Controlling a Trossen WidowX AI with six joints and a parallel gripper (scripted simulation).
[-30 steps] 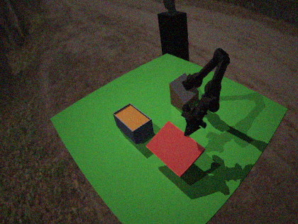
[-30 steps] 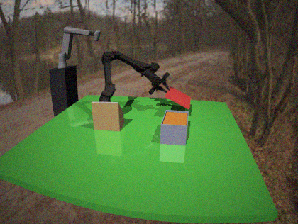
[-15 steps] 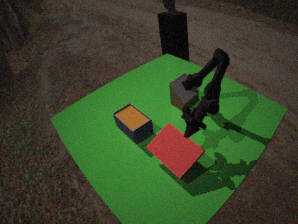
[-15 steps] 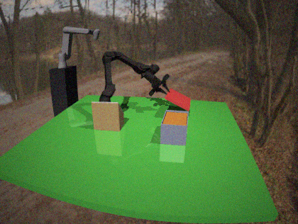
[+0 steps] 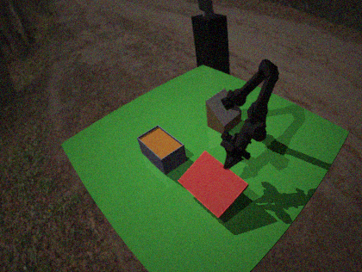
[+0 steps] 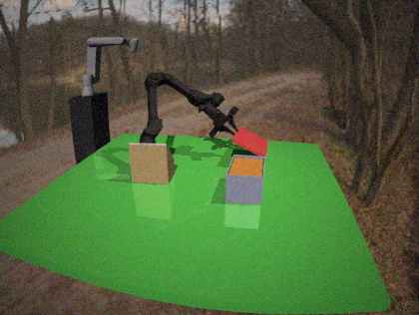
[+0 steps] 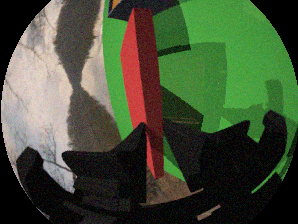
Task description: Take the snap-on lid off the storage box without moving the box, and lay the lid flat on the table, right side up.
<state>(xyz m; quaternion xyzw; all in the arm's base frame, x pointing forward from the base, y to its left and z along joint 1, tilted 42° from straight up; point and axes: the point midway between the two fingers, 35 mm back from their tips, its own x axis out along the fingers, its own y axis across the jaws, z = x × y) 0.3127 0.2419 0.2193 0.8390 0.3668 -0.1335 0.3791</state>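
The storage box point(image 5: 161, 149) point(image 6: 244, 181) stands open on the green table, grey-walled with an orange inside. My gripper point(image 5: 229, 163) point(image 6: 230, 131) point(image 7: 153, 124) is shut on one edge of the red lid point(image 5: 213, 182) point(image 6: 250, 141) point(image 7: 141, 90). The lid hangs in the air beside the box, away from it, tilted a little, with its shadow on the table beneath. In the wrist view the lid runs edge-on from the fingers toward the box.
A tan block point(image 5: 221, 114) point(image 6: 150, 162) stands on the green table point(image 5: 129, 207) point(image 6: 200, 259) near the arm's base. A dark pillar point(image 5: 210, 39) point(image 6: 90, 125) with a second, grey robot arm on it stands at the table's far edge.
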